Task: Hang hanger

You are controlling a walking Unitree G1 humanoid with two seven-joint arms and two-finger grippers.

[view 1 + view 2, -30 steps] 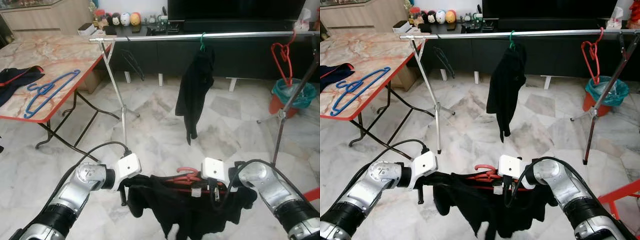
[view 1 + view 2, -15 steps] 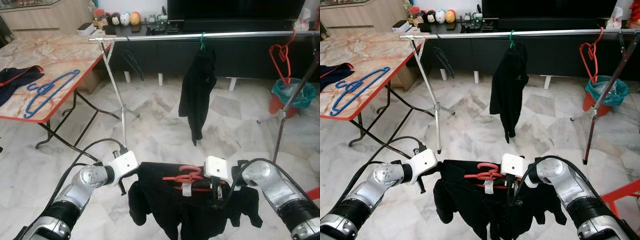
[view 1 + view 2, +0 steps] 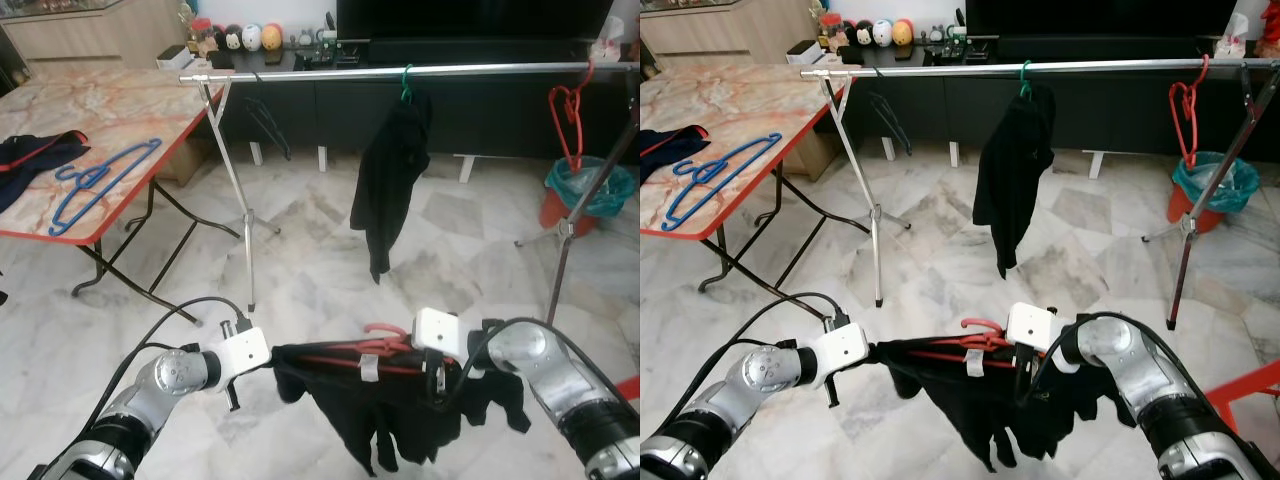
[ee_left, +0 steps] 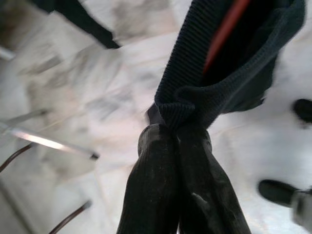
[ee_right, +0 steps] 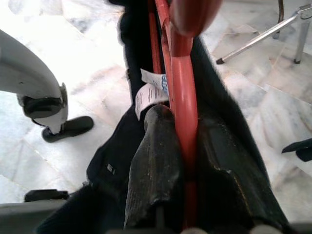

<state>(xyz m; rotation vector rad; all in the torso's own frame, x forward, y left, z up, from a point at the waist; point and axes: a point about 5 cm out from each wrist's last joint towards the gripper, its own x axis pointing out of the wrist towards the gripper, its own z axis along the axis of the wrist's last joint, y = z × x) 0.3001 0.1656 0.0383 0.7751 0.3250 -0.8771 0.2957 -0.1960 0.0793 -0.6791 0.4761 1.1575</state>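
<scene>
The clothes rail [image 3: 420,71] spans the room ahead, and everything here is placed from it; below and nearer than the rail, the red hanger [image 3: 385,345] with a black garment [image 3: 385,410] draped over it is held level between both arms, well short of the rail; the right gripper [image 5: 178,146] has its jaws clamped on the hanger's red bar, cloth bunched round them; the left gripper [image 4: 178,134] has its jaws pressed together on the garment's ribbed edge at the hanger's other end; on the rail itself a dark garment [image 3: 390,180] hangs from a green hook near the middle, and a red hanger [image 3: 568,110] dangles near its right end; left of the rail stands a marble-topped bench [image 3: 120,110] carrying a blue hanger [image 3: 100,180].
</scene>
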